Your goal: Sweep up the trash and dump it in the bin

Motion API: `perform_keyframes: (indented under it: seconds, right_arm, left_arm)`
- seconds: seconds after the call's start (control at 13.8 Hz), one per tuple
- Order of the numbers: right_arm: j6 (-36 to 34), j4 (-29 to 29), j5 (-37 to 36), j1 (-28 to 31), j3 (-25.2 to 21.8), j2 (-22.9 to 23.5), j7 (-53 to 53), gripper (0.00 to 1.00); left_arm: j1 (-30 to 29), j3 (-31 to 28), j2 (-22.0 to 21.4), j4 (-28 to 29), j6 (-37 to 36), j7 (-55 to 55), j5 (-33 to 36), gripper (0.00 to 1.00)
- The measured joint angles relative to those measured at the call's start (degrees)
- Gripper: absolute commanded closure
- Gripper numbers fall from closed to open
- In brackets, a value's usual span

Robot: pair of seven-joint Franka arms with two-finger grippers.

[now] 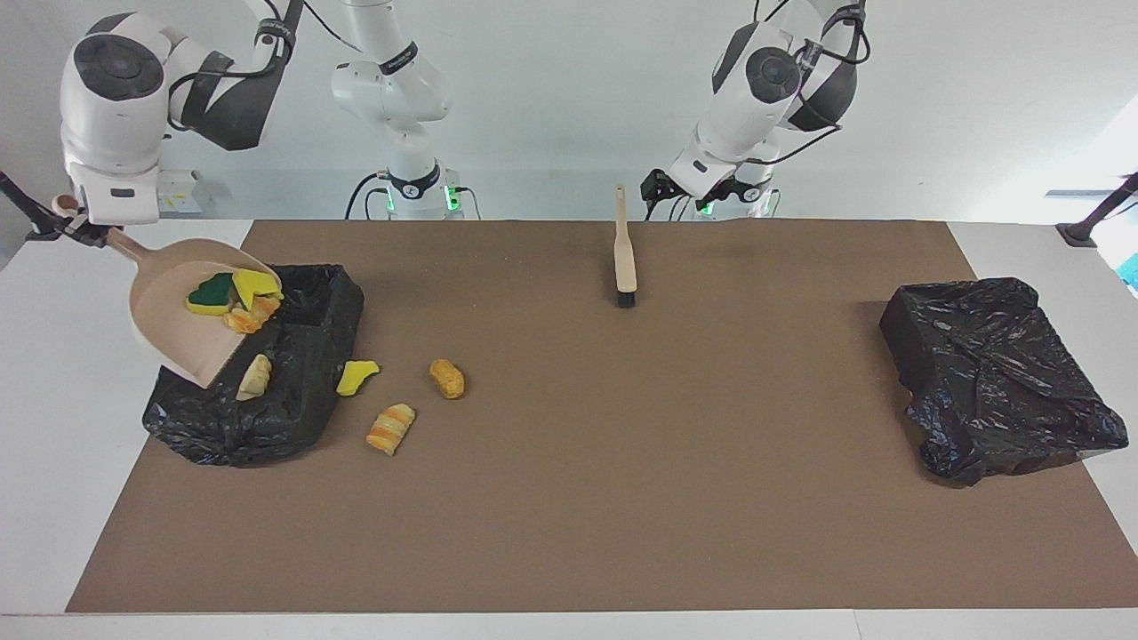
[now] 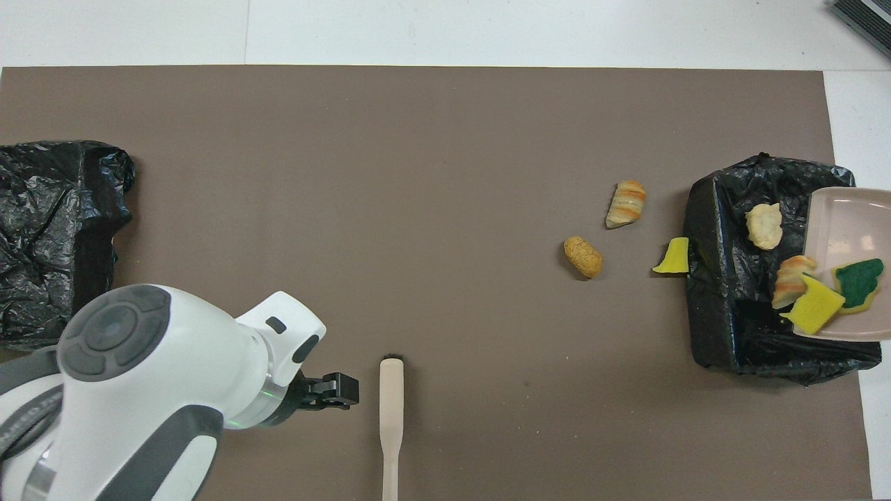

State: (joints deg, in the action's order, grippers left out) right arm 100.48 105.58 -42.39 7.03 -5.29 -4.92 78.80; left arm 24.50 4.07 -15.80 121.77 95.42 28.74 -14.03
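With the right gripper (image 1: pixel 76 233) clamped on the tilted dustpan (image 1: pixel 178 320) over the bin (image 1: pixel 293 391) and the left gripper (image 1: pixel 660 185) released beside the brush (image 1: pixel 625 258), the sliding trash (image 1: pixel 233 298) could, it seems, spill past the rim onto the mat.

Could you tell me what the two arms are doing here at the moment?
The right gripper holds the dustpan by its handle, tipped over the black bin, and scraps are sliding into it. Three pieces of trash lie on the mat beside that bin. The left gripper is empty beside the brush, which lies on the mat.
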Motion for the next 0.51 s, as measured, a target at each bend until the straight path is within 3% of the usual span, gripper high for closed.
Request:
perform_keyframes:
  seconds: [0.14, 0.51]
  right_arm:
    - [-2.1, -0.2, -3.3, -3.2, 0.2, -1.4, -0.6, 1.0]
    - [-1.5, -0.4, -3.7, -3.0, -1.0, -1.6, -0.7, 1.0]
  left_arm:
    - [-3.2, -0.1, 0.5, -3.8, -0.7, -3.6, 2.8, 0.0]
    - [-10.7, -0.1, 4.2, -10.3, -0.7, -12.5, 9.3, 0.0]
